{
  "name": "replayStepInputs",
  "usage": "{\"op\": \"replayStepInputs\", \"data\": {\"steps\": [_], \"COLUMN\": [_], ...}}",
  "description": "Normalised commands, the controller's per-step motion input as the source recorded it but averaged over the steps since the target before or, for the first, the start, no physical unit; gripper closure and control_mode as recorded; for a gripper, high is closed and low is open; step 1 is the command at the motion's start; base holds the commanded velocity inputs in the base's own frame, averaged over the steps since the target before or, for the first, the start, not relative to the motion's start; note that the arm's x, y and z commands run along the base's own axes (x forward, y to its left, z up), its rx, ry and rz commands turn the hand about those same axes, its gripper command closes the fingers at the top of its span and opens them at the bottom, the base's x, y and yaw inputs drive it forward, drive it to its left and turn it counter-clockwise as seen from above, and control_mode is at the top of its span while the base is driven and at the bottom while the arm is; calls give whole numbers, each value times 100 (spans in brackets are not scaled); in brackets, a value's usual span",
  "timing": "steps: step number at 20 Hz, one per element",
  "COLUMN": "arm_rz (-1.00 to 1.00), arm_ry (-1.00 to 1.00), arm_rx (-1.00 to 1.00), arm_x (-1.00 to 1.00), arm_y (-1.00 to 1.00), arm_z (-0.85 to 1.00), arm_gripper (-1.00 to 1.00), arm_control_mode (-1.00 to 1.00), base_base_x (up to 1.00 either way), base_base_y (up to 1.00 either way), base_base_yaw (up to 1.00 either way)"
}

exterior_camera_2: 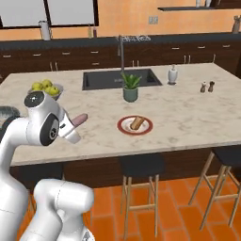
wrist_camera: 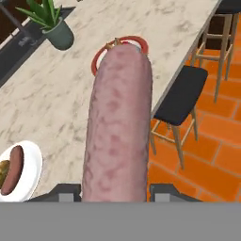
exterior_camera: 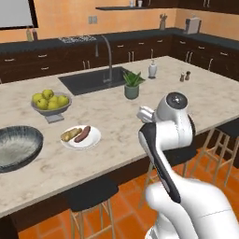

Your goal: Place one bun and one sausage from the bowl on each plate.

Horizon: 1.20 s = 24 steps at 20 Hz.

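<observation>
The surface [exterior_camera: 140, 126] looks like polished, veined pale marble. The sausage [wrist_camera: 117, 122] has mottled, matt pink skin, and the bowl [exterior_camera: 16, 147] is dark with a speckled inside. Floor tiles [wrist_camera: 212, 141] are glossy orange, stool seats [exterior_camera_2: 141, 164] matt black.

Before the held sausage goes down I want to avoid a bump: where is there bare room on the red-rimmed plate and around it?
The red-rimmed plate is bare on both sides of its bun. Open counter runs right of it toward the shakers, and left toward the white plate. It is tighter behind, by the potted plant and sink.
</observation>
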Motion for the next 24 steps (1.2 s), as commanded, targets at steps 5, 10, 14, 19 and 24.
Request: {"op": "replayStepInputs", "data": {"steps": [5, 10, 14, 19, 24], "arm_rz": [0, 0, 27, 10, 5], "arm_ry": [0, 0, 36, 53, 4], "arm_rx": [0, 0, -8, -25, -13], "arm_x": [0, 0, 100, 98, 63], "arm_y": [0, 0, 23, 29, -4], "arm_z": [0, 0, -9, -35, -96], "arm_gripper": [100, 100, 100, 100, 100], "arm_control_mode": [100, 100, -100, -100, -100], "base_base_x": [100, 100, 0, 0, 0], "base_base_y": [-100, -27, 0, 0, 0], "base_base_yaw": [5, 28, 0, 0, 0]}}
